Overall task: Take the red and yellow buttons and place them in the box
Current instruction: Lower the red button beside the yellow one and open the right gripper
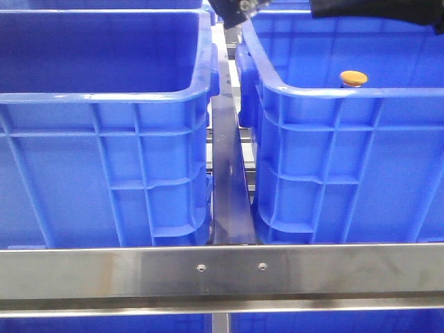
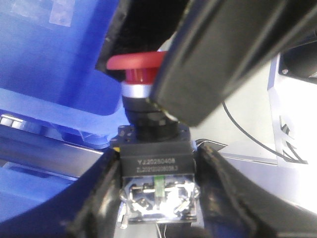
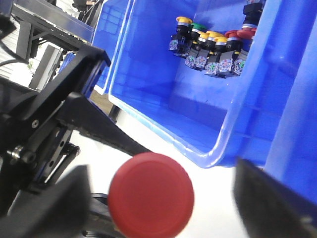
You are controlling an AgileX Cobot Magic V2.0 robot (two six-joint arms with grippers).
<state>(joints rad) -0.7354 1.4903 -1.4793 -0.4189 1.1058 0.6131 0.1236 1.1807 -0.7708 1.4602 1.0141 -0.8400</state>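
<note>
My left gripper [image 2: 158, 198] is shut on the black switch body of the red button [image 2: 136, 62], holding it in the air beside a blue crate [image 2: 44, 74]. My right gripper [image 3: 158, 198] is open, its fingers [image 3: 69, 198] standing either side of the red cap [image 3: 151, 193]; one right finger [image 2: 198, 64] lies against the cap in the left wrist view. A yellow-orange button [image 1: 352, 78] shows inside the right blue crate [image 1: 333, 139] in the front view. The left gripper's fingertips show at the top of the front view.
A second blue crate [image 1: 104, 139] stands at the left, with a metal rail [image 1: 229, 187] between the two and a steel bar [image 1: 222, 270] across the front. A crate [image 3: 163, 89] in the right wrist view holds several yellow, red and green buttons [image 3: 213, 49]. Arm parts [image 1: 388, 10] cross the top.
</note>
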